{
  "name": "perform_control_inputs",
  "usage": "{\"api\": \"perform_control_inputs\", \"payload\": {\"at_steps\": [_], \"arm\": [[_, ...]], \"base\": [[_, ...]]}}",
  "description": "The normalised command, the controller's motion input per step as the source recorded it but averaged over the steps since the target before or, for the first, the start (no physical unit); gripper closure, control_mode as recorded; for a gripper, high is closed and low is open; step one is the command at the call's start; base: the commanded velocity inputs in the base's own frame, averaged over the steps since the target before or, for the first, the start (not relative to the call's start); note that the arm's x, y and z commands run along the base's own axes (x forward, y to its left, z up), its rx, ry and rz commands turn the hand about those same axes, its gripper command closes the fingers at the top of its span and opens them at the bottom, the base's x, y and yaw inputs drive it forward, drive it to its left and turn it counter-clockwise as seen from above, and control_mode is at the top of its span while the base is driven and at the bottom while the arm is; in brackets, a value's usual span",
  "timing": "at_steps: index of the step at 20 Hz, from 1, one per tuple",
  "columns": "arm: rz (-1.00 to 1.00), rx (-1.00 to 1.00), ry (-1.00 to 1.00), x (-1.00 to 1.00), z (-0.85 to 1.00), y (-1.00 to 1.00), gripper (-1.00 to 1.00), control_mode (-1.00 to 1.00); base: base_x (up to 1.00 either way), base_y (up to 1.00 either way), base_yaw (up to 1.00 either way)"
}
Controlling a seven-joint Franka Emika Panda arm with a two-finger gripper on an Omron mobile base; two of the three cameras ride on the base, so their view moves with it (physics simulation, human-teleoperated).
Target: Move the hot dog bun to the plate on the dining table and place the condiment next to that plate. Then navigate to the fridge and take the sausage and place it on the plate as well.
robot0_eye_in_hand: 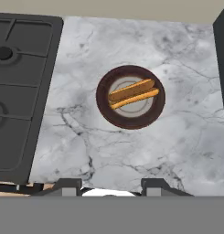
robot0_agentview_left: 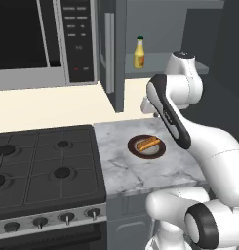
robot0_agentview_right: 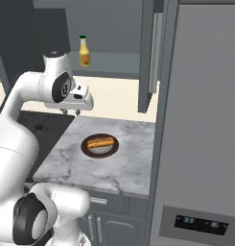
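Observation:
The hot dog bun lies on a dark round dish on the marble counter. My gripper hangs above the counter's front edge and points down. It stands open, its tips wide apart with nothing between them. The condiment, a yellow bottle, stands upright on a grey ledge far behind. The dining table with its plate is out of view, and the sausage is hidden.
A black stove adjoins the counter on the left, with a microwave above it. The tall grey fridge stands to the right of the counter. A grey cabinet panel rises behind the counter.

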Motion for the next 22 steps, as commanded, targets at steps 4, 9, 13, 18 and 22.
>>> {"api": "perform_control_inputs", "payload": {"at_steps": [4, 9, 13, 18, 22], "arm": [[0.00, 0.00, -0.05, -0.10, -0.07, 0.04, -1.00, -1.00], [-0.25, 0.01, -0.13, -0.05, -0.53, 0.01, -1.00, -1.00], [-0.41, 0.08, 0.00, 0.23, -0.47, 0.01, -1.00, -1.00], [-0.34, 0.13, 0.00, 0.46, -0.23, -0.01, -1.00, -1.00], [-0.25, 0.18, 0.00, 0.37, -0.30, -0.01, -1.00, -1.00]], "base": [[0.00, 0.00, 0.00], [0.00, 0.00, 0.00], [0.00, 0.00, 0.00], [0.00, 0.00, 0.00], [0.00, 0.00, 0.00]]}}
